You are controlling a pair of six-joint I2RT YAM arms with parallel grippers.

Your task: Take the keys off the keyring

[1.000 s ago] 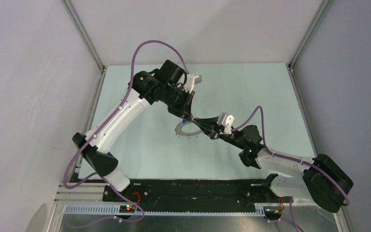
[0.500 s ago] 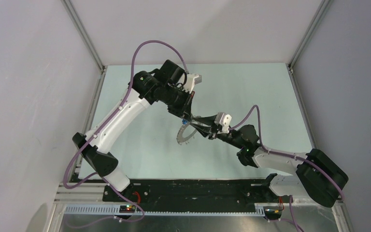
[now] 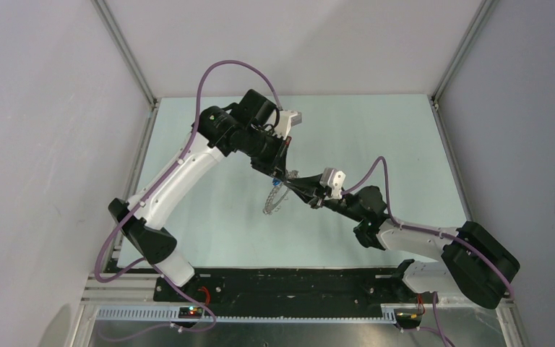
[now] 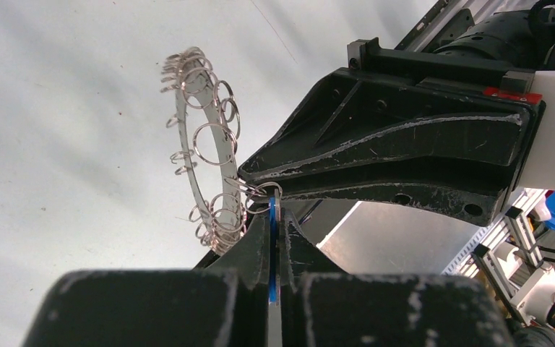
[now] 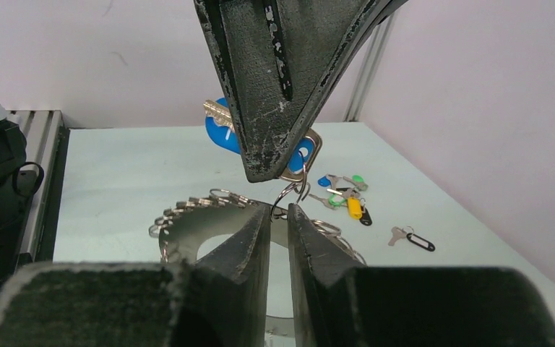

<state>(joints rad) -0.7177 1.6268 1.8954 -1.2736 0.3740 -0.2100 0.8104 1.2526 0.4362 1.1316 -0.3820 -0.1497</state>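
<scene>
Keyring just below the scuffed black fingertips: flat steel hoop fringed with wire split rings, tilted on edge. Left gripper clamped on a thin blue-headed key; right gripper narrowed to a slit at one wire loop, grip unclear. Beyond, loose colour-tagged keys.

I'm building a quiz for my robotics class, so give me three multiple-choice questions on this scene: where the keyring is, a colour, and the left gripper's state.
1. Where is the keyring? A flat on the table; B hanging at the left gripper's tips; C inside a box.
2. What colour is the tag that the left gripper holds? A red; B black; C blue.
3. The left gripper is: A shut; B wide open; C out of view.
Key: B, the hoop hangs on edge below those tips; C, blue shows in its grip; A, its jaws press together on the tag.
</scene>
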